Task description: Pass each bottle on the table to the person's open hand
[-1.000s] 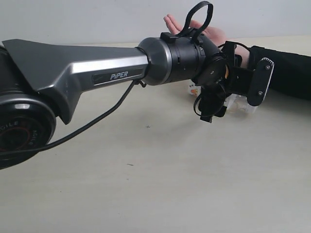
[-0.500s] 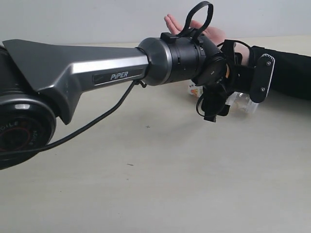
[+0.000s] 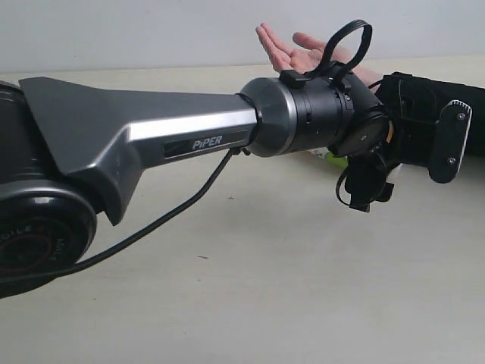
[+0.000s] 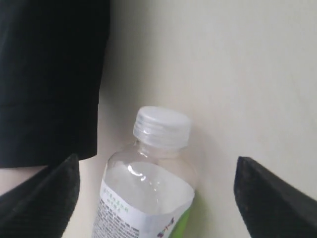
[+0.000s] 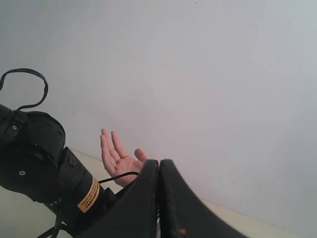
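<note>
Between spread jaws of left pincer (image 4: 154, 163): one white-capped bottle (image 4: 146, 198), ungripped; right pincer (image 5: 159, 166) clenched, empty; one open hand (image 3: 301, 54)

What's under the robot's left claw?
A clear bottle with a white cap and a green-edged label lies on the table, between the fingers of the open left gripper. Its lower half runs out of the wrist picture, and from outside the arm covers nearly all of it.

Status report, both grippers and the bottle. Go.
Left gripper open, fingers either side of white-capped bottle, not touching. Right gripper shut, empty. Open hand empty. Black sleeve close beside bottle.
</note>
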{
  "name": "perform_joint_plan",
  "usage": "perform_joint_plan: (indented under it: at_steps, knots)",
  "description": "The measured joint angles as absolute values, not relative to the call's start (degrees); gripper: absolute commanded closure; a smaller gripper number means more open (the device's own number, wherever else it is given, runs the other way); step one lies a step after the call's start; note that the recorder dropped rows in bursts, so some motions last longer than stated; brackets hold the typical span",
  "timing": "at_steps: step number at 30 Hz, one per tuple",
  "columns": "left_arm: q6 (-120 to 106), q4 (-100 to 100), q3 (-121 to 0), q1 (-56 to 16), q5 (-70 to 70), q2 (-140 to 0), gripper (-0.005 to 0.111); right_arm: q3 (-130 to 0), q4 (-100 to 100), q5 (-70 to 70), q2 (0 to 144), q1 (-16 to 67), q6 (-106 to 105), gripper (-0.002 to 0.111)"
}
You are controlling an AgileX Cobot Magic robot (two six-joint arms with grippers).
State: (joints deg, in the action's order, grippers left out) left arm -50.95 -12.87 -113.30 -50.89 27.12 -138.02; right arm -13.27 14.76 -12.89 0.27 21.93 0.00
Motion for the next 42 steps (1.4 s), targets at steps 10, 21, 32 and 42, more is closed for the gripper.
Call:
perform_joint_plan:
  at_steps: [10, 21, 32, 42]
  knots:
    - [-53.42, -11.42, -116.65, -50.89, 30.57, -138.02, 0.026, -13.27, 14.76, -12.89, 0.27, 21.93, 0.00, 0.108]
    - [-62.30, -0.77, -122.43, -50.43, 42.20, -138.02, 0.026, -13.27, 14.76, -12.89, 0.27, 21.93, 0.00, 0.108]
    - [-60.54, -0.85, -126.33, -49.61, 43.12, -140.60, 0.026, -13.27, 14.76, -12.89, 0.27, 21.93, 0.00, 0.108]
    - [-57.23, -3.12, -127.77, -47.27, 42.71, -143.93, 0.032, -13.27, 14.76, -12.89, 0.27, 21.93, 0.00, 0.108]
